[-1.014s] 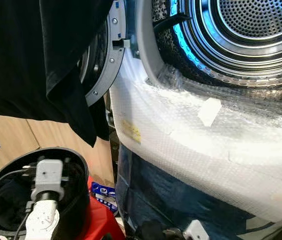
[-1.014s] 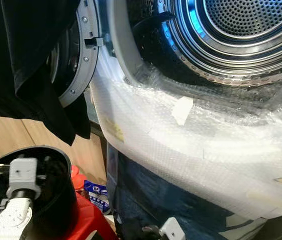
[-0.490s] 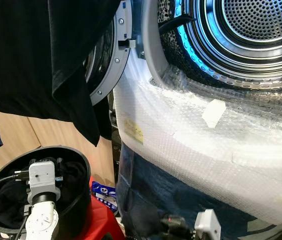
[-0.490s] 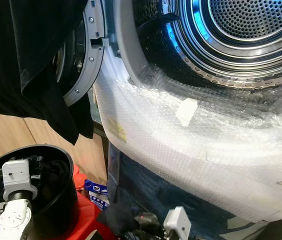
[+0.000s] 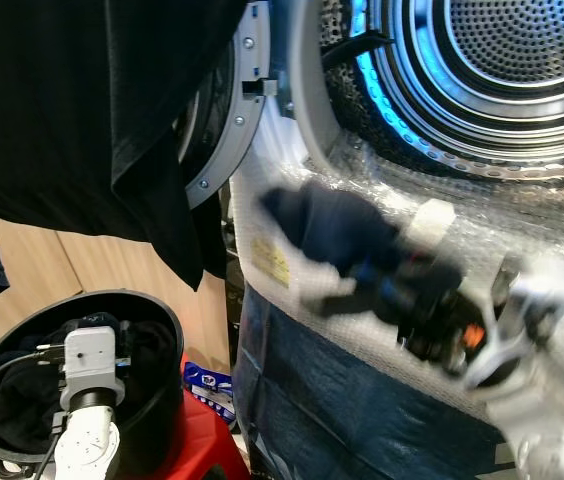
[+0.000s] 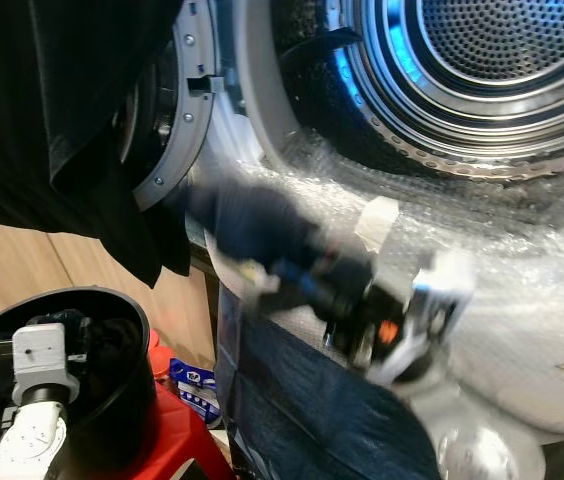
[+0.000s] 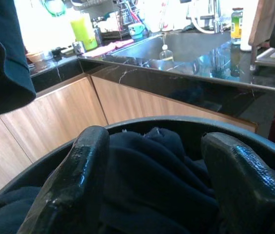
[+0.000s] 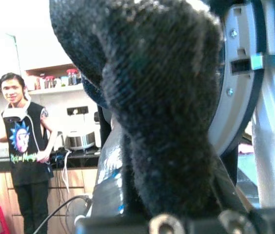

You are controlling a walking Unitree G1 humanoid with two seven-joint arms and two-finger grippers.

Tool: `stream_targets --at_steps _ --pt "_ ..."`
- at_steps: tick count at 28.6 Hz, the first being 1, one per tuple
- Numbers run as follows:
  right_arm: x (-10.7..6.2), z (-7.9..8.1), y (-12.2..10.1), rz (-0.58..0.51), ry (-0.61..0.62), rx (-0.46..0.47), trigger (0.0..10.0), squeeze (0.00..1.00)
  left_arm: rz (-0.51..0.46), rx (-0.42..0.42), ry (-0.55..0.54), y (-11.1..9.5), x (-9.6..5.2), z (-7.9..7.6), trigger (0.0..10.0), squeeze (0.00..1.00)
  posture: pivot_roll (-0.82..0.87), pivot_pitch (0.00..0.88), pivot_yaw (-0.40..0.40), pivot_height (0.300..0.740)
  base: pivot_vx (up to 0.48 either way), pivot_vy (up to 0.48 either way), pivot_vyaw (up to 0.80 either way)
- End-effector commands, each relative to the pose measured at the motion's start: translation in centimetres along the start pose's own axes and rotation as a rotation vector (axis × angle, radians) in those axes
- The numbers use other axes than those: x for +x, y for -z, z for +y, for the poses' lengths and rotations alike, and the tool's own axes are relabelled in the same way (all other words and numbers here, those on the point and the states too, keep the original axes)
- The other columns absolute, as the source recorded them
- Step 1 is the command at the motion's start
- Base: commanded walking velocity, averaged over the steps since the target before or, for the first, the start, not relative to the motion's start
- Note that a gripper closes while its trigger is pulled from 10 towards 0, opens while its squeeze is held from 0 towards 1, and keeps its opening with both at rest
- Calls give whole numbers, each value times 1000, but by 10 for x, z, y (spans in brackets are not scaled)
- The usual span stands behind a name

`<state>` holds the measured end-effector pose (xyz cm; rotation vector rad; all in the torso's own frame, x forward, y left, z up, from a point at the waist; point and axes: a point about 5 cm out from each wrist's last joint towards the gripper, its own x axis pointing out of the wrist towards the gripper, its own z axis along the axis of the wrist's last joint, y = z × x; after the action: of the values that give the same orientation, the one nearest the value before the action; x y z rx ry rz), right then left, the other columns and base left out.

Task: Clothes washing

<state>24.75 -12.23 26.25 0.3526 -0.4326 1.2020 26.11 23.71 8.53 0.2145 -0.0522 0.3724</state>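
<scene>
Two grippers work here. Nearest, the left gripper hangs spread apart over dark laundry in the black basket, seemingly poised for another pick. The right gripper, smeared by motion, clamps a dark garment before the washer drum, probably for loading; its fingertips are buried in cloth.

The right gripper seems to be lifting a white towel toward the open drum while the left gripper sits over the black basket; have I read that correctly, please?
Not quite: the cloth is a dark navy garment, not a white towel. The right wrist view shows it up close, and the left eye view shows the right gripper carrying it toward the open drum. The rest holds: the left gripper sits over the black basket.
</scene>
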Motion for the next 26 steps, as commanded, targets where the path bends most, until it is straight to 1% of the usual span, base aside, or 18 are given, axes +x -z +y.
stream_targets --at_steps 1,2,5,6,8,9,11,12,13,16,17,19,20,22,23,24,25,26 --pt "10 -7 -9 -1 23 -42 0 0 4 -1 4 2 0 -2 10000 0 -27 0 -7 740 0 0 0" --pt "18 -14 -18 -15 38 -70 0 0 3 -1 4 2 -1 -3 10000 0 -22 0 -7 740 0 0 0" --pt "24 -19 -25 -25 53 -80 0 0 1 -2 3 2 -1 -3 10000 0 -22 0 -7 740 0 0 0" --pt "41 -33 -48 -42 77 -165 0 0 4 -1 10 3 -2 -3 10000 0 -20 0 -3 740 0 0 0" --pt "59 -46 -73 -94 123 -227 0 0 9 3 20 4 -2 -4 10000 0 -27 0 -4 740 0 0 0" --pt "68 -57 -86 -116 185 -243 0 0 10 1 21 5 -2 -5 10000 0 -29 0 -8 740 0 0 0" --pt "71 -62 -88 -115 211 -244 0 0 11 0 20 5 -1 -5 10000 0 -29 0 -8 740 0 0 0" --pt "76 -72 -88 -69 263 -269 0 0 10 -2 21 4 -1 -6 10000 0 -28 0 -10 740 0 0 0" --pt "82 -100 -84 25 430 -244 0 0 7 -8 26 4 -1 -9 10000 0 -28 0 -10 740 0 0 0" --pt "80 -129 -84 111 635 -259 0 0 6 -14 32 3 -2 -12 10000 0 -24 0 -15 740 0 0 0" --pt "80 -129 -84 111 635 -259 0 0 6 -14 32 3 -2 -12 10000 0 -24 0 -15 740 0 0 0" --pt "78 -139 -85 142 688 -276 0 0 6 -15 34 4 -2 -13 10000 0 -24 0 -15 740 0 0 0" --pt "74 -150 -88 146 781 -278 0 0 6 -16 33 4 -1 -13 10000 0 -21 0 -17 740 0 0 0" --pt "74 -150 -88 146 781 -278 0 0 6 -16 33 4 -1 -13 10000 0 -21 0 -17 740 0 0 0" --pt "67 -167 -97 132 1000 -268 0 0 5 -17 32 3 1 -13 10000 0 -24 0 -12 740 0 0 0" --pt "64 -172 -102 120 1089 -269 0 0 3 -17 33 3 1 -13 10000 0 -24 0 -12 740 0 0 0" --pt "64 -172 -102 120 1089 -269 0 0 3 -17 33 3 1 -13 10000 0 -24 0 -12 740 0 0 0" --pt "62 -174 -106 118 1155 -284 1059 0 2 -17 35 2 2 -14 10000 0 -21 0 -15 740 0 0 0"
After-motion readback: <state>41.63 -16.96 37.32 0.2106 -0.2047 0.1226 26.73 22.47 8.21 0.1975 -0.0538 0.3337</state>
